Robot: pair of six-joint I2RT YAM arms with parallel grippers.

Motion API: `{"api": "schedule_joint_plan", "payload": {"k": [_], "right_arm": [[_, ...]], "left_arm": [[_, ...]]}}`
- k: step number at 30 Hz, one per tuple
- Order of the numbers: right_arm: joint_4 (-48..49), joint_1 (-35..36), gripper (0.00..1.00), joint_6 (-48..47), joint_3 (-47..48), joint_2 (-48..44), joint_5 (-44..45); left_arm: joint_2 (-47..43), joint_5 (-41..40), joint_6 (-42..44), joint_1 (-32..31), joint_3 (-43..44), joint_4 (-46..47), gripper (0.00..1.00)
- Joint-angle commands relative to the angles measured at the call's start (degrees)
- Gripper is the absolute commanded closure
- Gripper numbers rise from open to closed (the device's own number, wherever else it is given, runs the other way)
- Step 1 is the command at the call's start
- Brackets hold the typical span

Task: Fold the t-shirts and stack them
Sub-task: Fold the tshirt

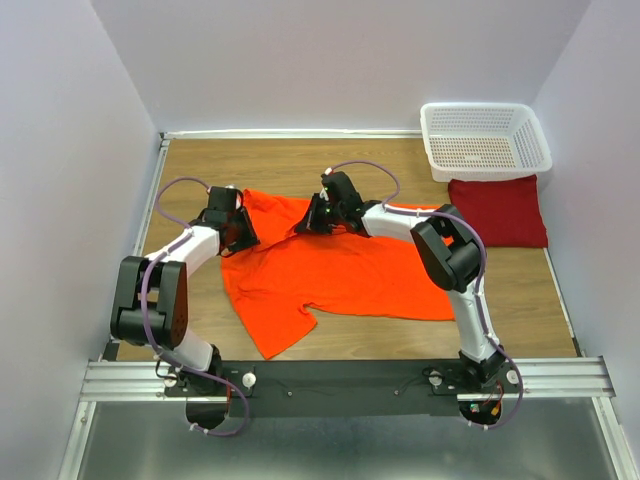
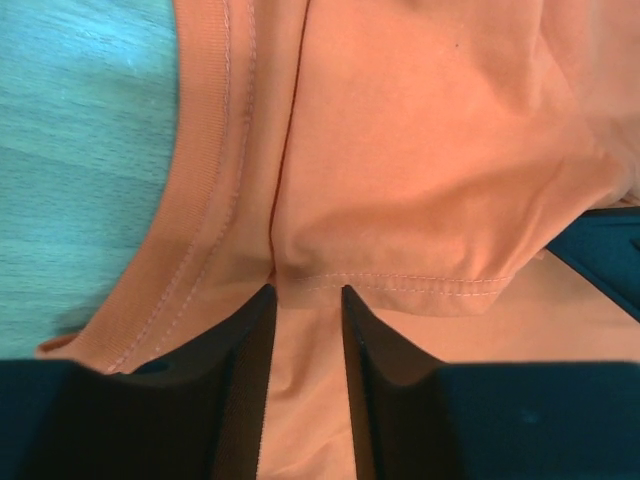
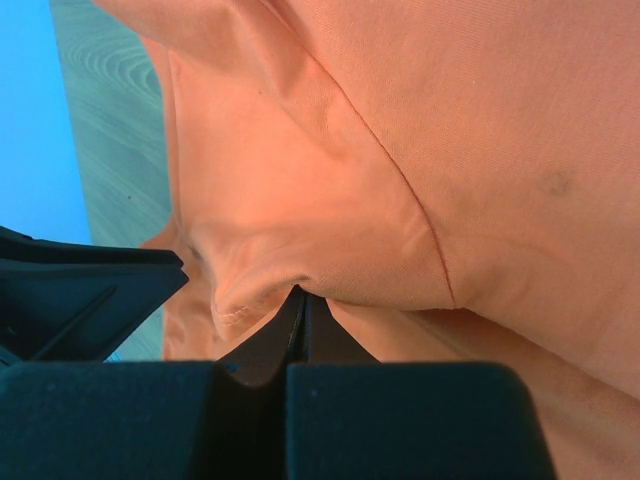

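The bright orange t-shirt (image 1: 340, 275) lies spread and rumpled on the wooden table, one sleeve pointing to the near edge. My left gripper (image 1: 240, 226) is at its far left corner. In the left wrist view the gripper (image 2: 307, 292) stands open, with orange cloth (image 2: 420, 150) lying in the gap and a stitched hem just past the tips. My right gripper (image 1: 318, 218) is at the shirt's far edge. In the right wrist view it (image 3: 301, 296) is shut, pinching a puckered fold of the orange cloth (image 3: 450, 120). The folded maroon t-shirt (image 1: 498, 210) lies at the right.
A white mesh basket (image 1: 485, 140) stands at the far right corner, just behind the maroon shirt. Pale walls close in the table on the left, back and right. Bare wood (image 1: 250, 160) shows behind the orange shirt.
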Motion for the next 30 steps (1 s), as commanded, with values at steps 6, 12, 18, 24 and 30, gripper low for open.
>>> {"api": "schedule_joint_plan", "payload": {"k": [6, 12, 18, 24, 30], "right_arm": [[-1.4, 0.7, 0.99, -0.6, 0.7, -1.1, -1.2], [-1.3, 0.7, 0.99, -0.6, 0.8, -0.9, -1.5], [-1.3, 0.7, 0.99, -0.6, 0.9, -0.8, -1.7], [-1.3, 0.7, 0.99, -0.8, 0.7, -1.2, -1.4], [-1.4, 0.8, 0.99, -1.8, -1.0, -3.0, -1.2]], "left_arm": [[3.0, -0.7, 0.2, -0.6, -0.2, -0.5, 0.63], [4.3, -1.6, 0.2, -0.6, -0.4, 0.3, 0.61], [4.3, -1.4, 0.4, -0.7, 0.2, 0.4, 0.64], [4.1, -0.8, 0.9, -1.0, 0.8, 0.6, 0.83], [1.5, -3.0, 1.8, -1.0, 2.7, -1.7, 0.96]]}}
